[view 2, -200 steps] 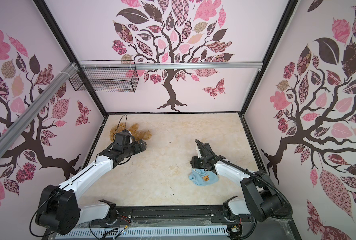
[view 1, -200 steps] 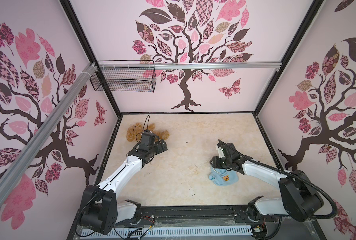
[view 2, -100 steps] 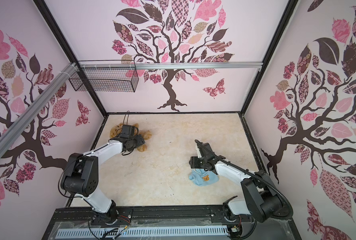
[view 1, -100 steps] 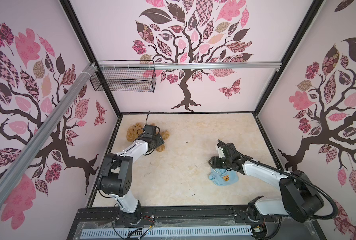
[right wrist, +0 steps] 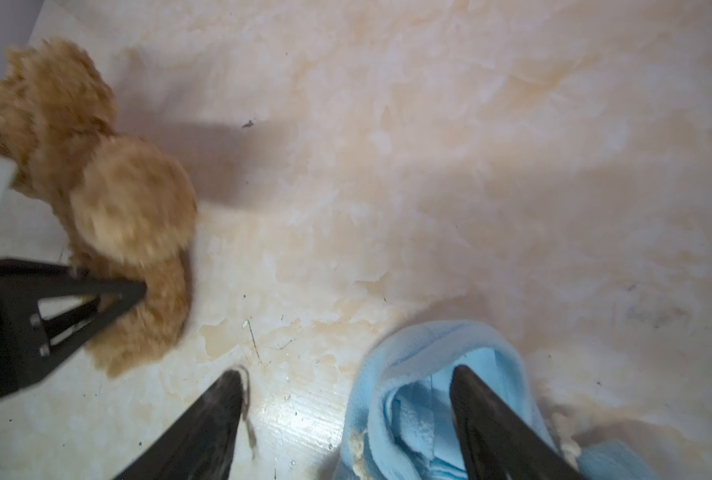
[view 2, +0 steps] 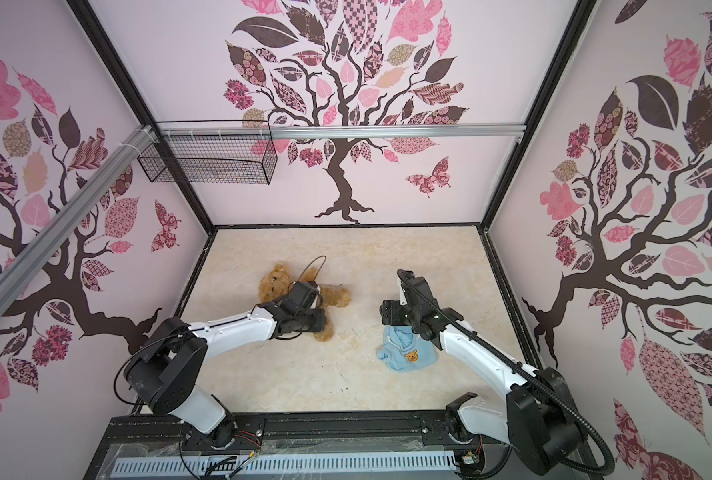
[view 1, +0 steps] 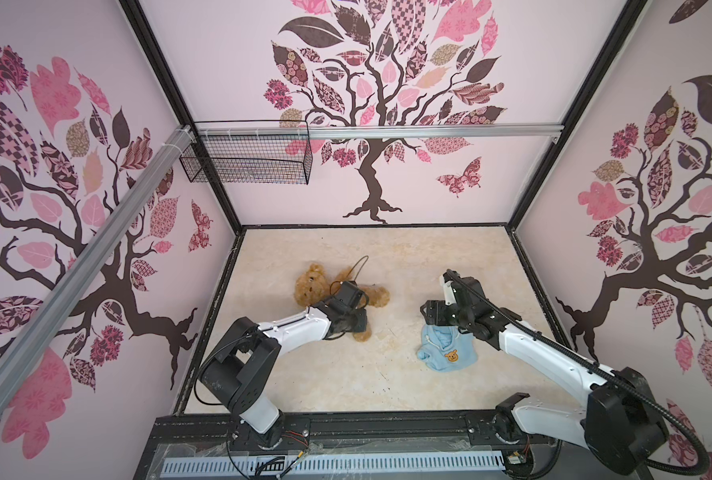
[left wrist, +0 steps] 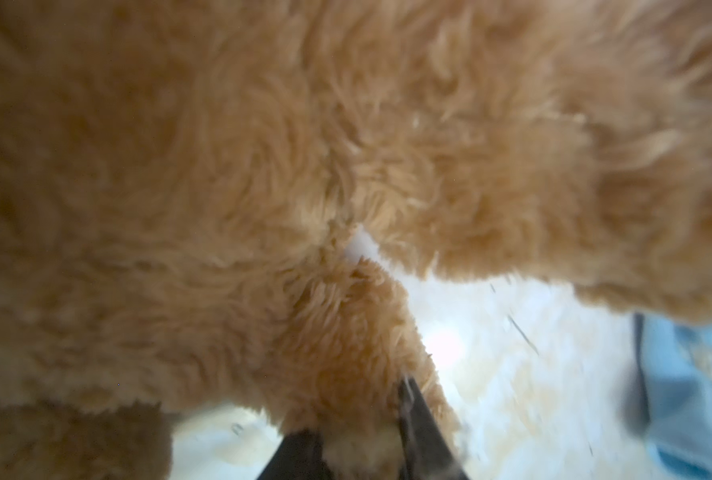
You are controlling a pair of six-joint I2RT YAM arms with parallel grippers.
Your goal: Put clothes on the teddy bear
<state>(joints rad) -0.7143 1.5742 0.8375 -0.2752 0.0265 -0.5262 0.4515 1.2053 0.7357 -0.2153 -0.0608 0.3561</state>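
The golden-brown teddy bear lies on its back, left of the table's middle, head toward the left wall. My left gripper reaches over its belly and is shut on a furry leg; the left wrist view is filled with fur. The light blue hoodie lies crumpled on the right, orange bear patch up. My right gripper hangs open at its far edge, one finger over the hood opening, the other over bare table, holding nothing.
A black wire basket hangs from the aluminium rail on the back wall, high above the marble-look table. Patterned walls close the table in on three sides. A black cable loop arches above the bear.
My left gripper has closed on the bear's leg, and the bear has slid right and toward the front. My right gripper has opened wider over the hoodie.
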